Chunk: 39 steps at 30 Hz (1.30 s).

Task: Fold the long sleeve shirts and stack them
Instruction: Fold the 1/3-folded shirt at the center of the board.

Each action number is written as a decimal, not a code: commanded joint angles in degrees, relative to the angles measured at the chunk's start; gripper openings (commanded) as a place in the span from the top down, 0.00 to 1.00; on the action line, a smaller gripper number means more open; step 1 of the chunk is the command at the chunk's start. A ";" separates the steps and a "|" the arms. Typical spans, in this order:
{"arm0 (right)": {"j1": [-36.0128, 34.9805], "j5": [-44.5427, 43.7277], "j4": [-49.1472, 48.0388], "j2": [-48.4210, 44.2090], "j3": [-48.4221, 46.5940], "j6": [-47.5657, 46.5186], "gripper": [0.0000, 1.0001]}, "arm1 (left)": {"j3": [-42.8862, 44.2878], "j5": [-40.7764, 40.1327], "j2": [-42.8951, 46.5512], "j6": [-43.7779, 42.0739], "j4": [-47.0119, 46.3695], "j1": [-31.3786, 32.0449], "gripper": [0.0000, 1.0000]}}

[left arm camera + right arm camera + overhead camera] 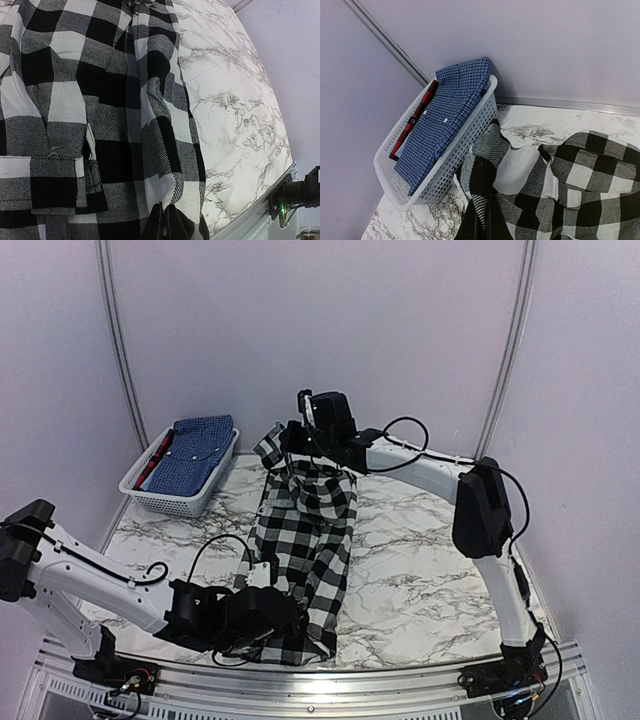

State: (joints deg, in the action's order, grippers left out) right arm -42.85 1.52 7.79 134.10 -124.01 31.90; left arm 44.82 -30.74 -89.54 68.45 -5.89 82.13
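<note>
A black-and-white checked long sleeve shirt (305,540) lies mostly on the middle of the marble table (430,570). My left gripper (275,612) is shut on its near hem, low by the front edge; the cloth fills the left wrist view (100,125). My right gripper (292,443) is shut on a sleeve of the shirt and holds it lifted at the back; that sleeve shows in the right wrist view (530,185). A folded blue fine-print shirt (200,450) lies in the basket; it also shows in the right wrist view (447,115).
A white slotted plastic basket (170,498) stands at the back left corner, with a red item (412,120) beside the blue shirt. Grey walls close the back and sides. A metal rail (300,680) runs along the front edge.
</note>
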 commanded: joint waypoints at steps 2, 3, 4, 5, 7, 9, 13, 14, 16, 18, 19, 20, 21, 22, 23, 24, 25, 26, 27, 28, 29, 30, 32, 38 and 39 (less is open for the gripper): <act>-1.59 1.54 -7.35 -1.03 -3.96 1.77 1.00 | -0.95 -0.55 1.34 1.47 2.92 0.62 1.00; -1.85 1.37 -8.85 -1.34 -4.30 1.76 1.00 | -1.04 -0.55 1.45 1.55 3.10 0.58 1.00; -2.14 1.07 -9.80 -1.77 -4.47 1.71 1.00 | -1.11 -0.62 1.53 1.71 3.22 0.58 1.00; -2.37 0.74 -10.55 -2.30 -4.42 1.66 1.00 | -1.22 -0.63 1.68 1.86 3.30 0.59 1.00; -2.78 0.25 -11.76 -3.26 -4.40 1.66 1.00 | -1.45 -0.62 1.90 2.29 3.35 0.58 1.00; -2.91 0.20 -13.18 -4.00 -4.40 1.82 1.00 | -1.80 -0.64 1.98 2.85 3.34 0.64 1.00; -3.00 1.29 -14.26 -3.54 -5.65 2.65 1.00 | -1.85 -0.40 1.86 3.69 3.79 0.80 1.00; -2.95 1.67 -14.21 -3.11 -5.99 2.98 1.00 | -1.79 -0.52 1.89 4.02 4.29 0.90 1.00; -2.97 2.41 -14.50 -2.45 -6.03 3.68 1.00 | -1.72 -0.51 2.07 4.76 5.36 1.07 1.00; -2.87 3.21 -14.97 -1.95 -5.59 4.33 1.00 | -1.69 -0.17 2.32 5.72 6.59 1.10 1.00; -2.95 3.53 -15.52 -1.61 -5.19 4.58 1.00 | -1.79 -0.18 2.54 6.26 8.20 1.21 1.00; -2.96 3.79 -16.09 -1.60 -4.79 4.84 1.00 | -1.79 -0.30 2.88 6.83 9.18 1.32 1.00; -2.94 3.84 -16.51 -1.32 -4.54 4.96 1.00 | -1.76 -0.67 3.23 7.49 10.38 1.57 1.00; -2.90 3.91 -16.75 -1.11 -4.42 5.01 1.00 | -1.84 -1.06 3.61 8.29 11.55 1.70 1.00; -2.87 3.93 -17.06 -0.91 -4.48 5.01 1.00 | -2.04 -1.34 3.90 9.03 12.57 1.79 1.00; -2.93 4.00 -17.37 -0.61 -4.49 5.08 1.00 | -2.35 -1.63 4.36 9.72 13.15 1.81 1.00; -2.90 3.95 -17.55 -0.47 -4.56 5.10 1.00 | -2.76 -1.76 4.68 9.99 13.26 1.85 1.00; -2.94 3.93 -17.70 -0.31 -4.70 5.18 1.00 | -2.88 -1.84 4.75 10.00 13.34 1.86 1.00; -2.94 3.85 -17.67 -0.07 -4.89 5.31 1.00 | -2.91 -1.68 4.63 9.94 13.59 1.88 1.00; -2.94 3.70 -17.46 0.12 -5.07 5.40 1.00 | -2.82 -1.34 4.37 9.91 13.64 1.82 1.00; -2.94 3.60 -17.32 0.18 -5.13 5.51 1.00 | -2.57 -0.94 4.11 9.75 13.63 1.85 1.00; -2.86 3.44 -17.12 0.14 -4.92 5.61 1.00 | -2.35 -0.39 3.71 9.39 13.67 1.83 1.00; -2.94 3.11 -17.17 -0.23 -3.85 5.83 1.00 | -2.31 0.00 3.03 9.48 13.69 1.85 1.00; -2.90 1.44 -19.48 -3.50 3.29 5.81 1.00 | -3.01 -0.12 3.81 10.03 14.58 1.81 0.93; -2.88 1.09 -20.17 -4.51 4.96 5.91 1.00 | -3.18 -0.30 4.04 10.14 14.85 1.81 0.91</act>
State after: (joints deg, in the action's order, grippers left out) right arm -45.47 4.32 -9.61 132.97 -123.50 37.36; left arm 42.61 -30.55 -86.24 77.84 5.76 83.53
